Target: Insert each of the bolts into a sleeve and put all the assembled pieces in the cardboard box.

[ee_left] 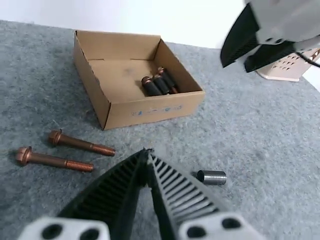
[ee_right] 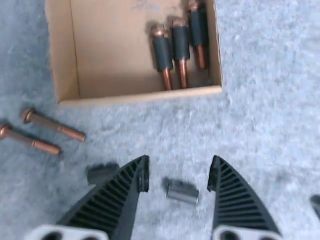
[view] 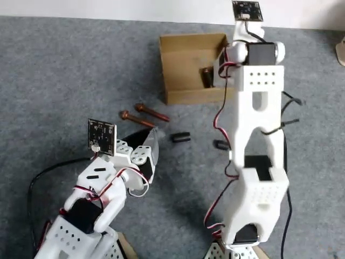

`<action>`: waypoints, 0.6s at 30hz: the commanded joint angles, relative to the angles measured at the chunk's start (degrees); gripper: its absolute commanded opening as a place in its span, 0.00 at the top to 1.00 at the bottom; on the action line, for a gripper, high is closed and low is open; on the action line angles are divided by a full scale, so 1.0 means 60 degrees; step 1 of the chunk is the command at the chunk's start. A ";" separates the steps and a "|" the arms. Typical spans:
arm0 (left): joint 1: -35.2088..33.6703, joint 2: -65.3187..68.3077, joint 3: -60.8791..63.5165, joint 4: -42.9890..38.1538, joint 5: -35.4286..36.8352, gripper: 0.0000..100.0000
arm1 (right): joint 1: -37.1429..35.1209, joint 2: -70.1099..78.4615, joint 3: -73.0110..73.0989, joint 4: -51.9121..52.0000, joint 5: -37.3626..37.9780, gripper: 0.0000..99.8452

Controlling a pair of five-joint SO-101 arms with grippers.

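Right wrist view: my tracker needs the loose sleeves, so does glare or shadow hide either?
Right wrist view: even light, no glare; the middle sleeve is framed by the open right pincer, the side sleeve is partly behind its finger. High view: the right arm partly covers the middle one.

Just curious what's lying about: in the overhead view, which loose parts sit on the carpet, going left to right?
Two copper bolts → a black sleeve → a second black sleeve.
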 commanded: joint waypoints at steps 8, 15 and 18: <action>-0.0022 0.2864 -0.2322 0.1187 0.0322 0.99 | 0.0081 -0.3656 0.3099 0.0095 0.0322 0.82; -0.0081 0.5458 -0.3392 0.1495 0.0381 0.99 | 0.0051 -0.6132 0.5985 -0.0623 0.0674 0.82; -0.0125 0.5502 -0.3436 0.1480 0.0821 0.99 | 0.0051 -0.7319 0.7582 -0.1253 0.0864 0.82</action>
